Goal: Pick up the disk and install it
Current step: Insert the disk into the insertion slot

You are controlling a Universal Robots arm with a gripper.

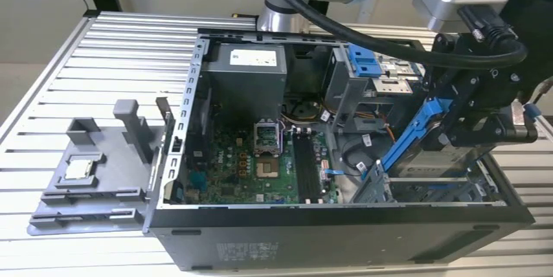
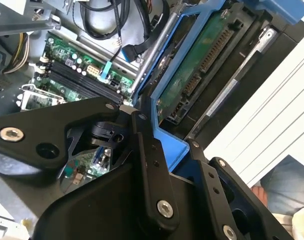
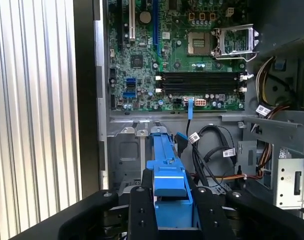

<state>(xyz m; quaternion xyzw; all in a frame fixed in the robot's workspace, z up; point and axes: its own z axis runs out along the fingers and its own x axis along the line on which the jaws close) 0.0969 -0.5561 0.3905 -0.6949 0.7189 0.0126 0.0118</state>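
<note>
The open computer case (image 1: 346, 235) contains the green motherboard (image 1: 259, 160) and black cables (image 3: 209, 150) near the drive cage (image 1: 432, 189). The gripper (image 3: 174, 210) pinches the disk (image 3: 167, 165) by its blue bracket, tilted over this cage at the exterior view's right. Outside the case, a grey tray (image 1: 52, 215) carries a small chip (image 1: 79, 168).

Bay (image 3: 126, 155) under disk (image 3: 167, 172) free; cables (image 3: 207, 150) close one side, case wall (image 3: 86, 100) other; room over mobo (image 3: 191, 65).
</note>
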